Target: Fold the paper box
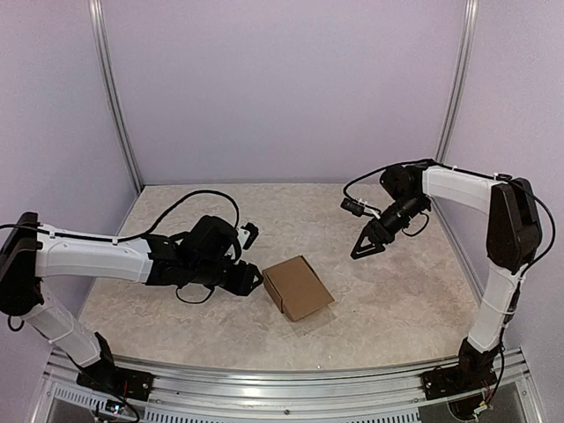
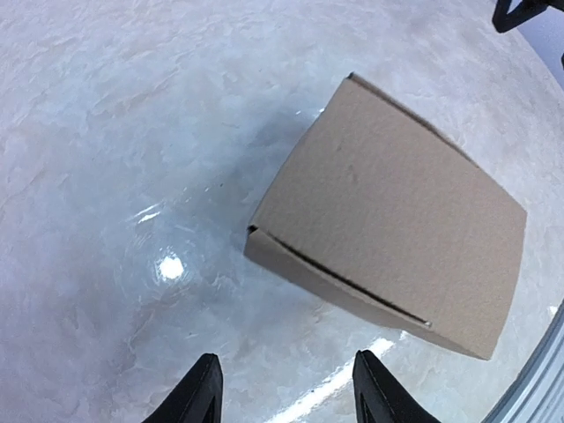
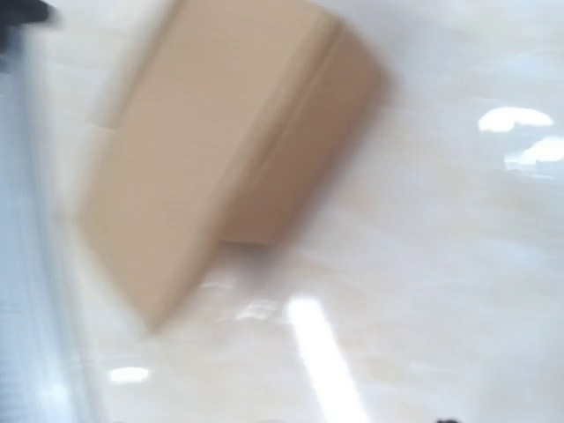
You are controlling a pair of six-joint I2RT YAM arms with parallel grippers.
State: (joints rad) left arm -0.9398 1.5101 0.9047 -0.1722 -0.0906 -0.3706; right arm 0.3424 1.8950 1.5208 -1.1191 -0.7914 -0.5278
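Brown paper box (image 2: 388, 220); wrist alone shows left claw (image 2: 287, 357) spread, empty; right claw (image 1: 357, 254) unclear.

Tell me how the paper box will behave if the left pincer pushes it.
Thin cardboard, closed and probably empty: the paper box is likely light and should slide on the glossy table rather than tip, being low and flat. Its walls may dent under a squeeze. A slit shows along one side, so a flap might spring open.
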